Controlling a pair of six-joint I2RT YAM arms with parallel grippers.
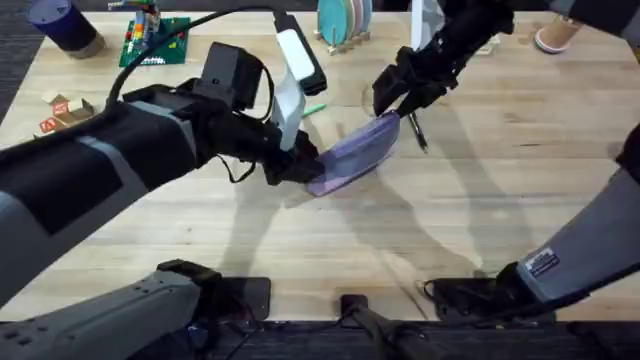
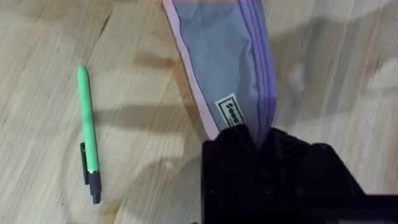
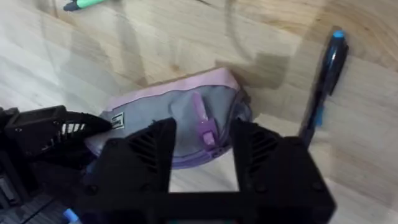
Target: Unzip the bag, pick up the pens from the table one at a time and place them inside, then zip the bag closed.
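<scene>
- The bag [image 1: 356, 152] is held above the table [image 1: 480, 210] near its middle, one end pinched by the left gripper [image 2: 258, 134], whose fingers are closed on the fabric just past the small label [image 2: 231, 112].
- The zipper pull [image 3: 205, 127] hangs at the bag's other end, in the gap between the fingers of the right gripper [image 3: 205, 146]; those fingers are spread and touch nothing yet.
- Likely slip: the pull is a small, floppy tab, so the right fingers may close on loose fabric beside it, or miss it, and the zip would not run.
- If the left gripper's hold is only on a thin edge of cloth, a tug along the zipper could drag the bag free or bunch it up.
- The black pen [image 3: 323, 81] lies just beside the bag's far end, near the right gripper, and could be knocked away by a sideways sweep.
- The green pen [image 2: 87, 134] lies apart on the bag's other side, out of harm.
</scene>
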